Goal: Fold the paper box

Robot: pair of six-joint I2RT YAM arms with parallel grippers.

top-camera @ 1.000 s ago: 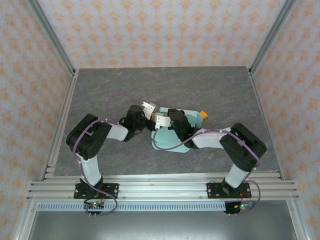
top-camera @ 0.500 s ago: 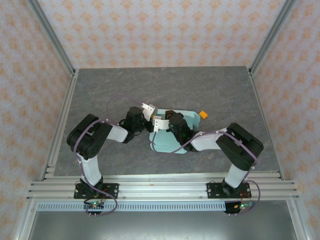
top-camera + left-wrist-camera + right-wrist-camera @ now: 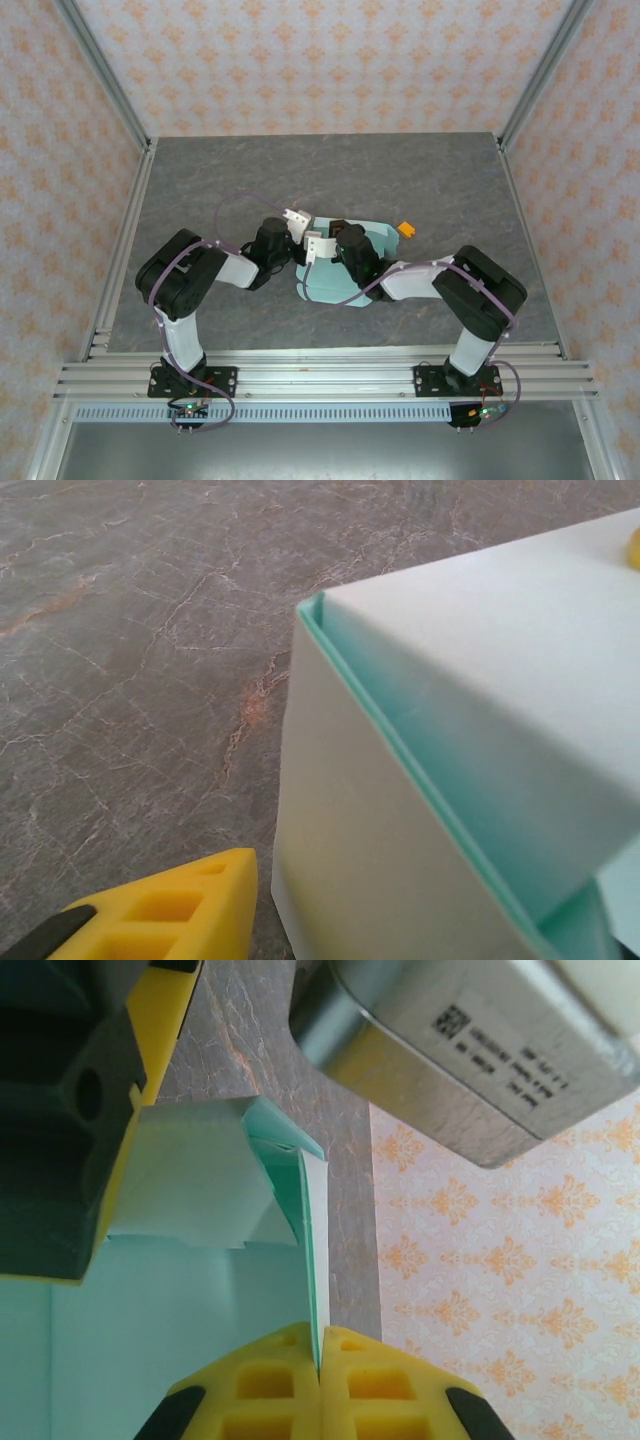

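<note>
The paper box [image 3: 352, 275], pale mint-blue card, sits partly folded at the middle of the grey table. My right gripper [image 3: 320, 1355] is shut on the thin upright edge of one wall [image 3: 316, 1250], with a folded flap [image 3: 190, 1175] to its left. My left gripper [image 3: 307, 230] straddles the box's left corner [image 3: 400, 810]. One of its yellow fingertips [image 3: 175, 910] stands just outside the pale outer wall, with a narrow gap to it. The other finger is hidden by the box in the left wrist view.
A tiny orange piece [image 3: 407, 229] lies just behind the box's right corner. Bare marbled table [image 3: 250, 170] stretches to the back and left. Aluminium posts [image 3: 100, 75] and patterned walls enclose the table on three sides.
The left jaws have narrowed around the box's corner. The box and the right gripper have shifted a little to the left.
</note>
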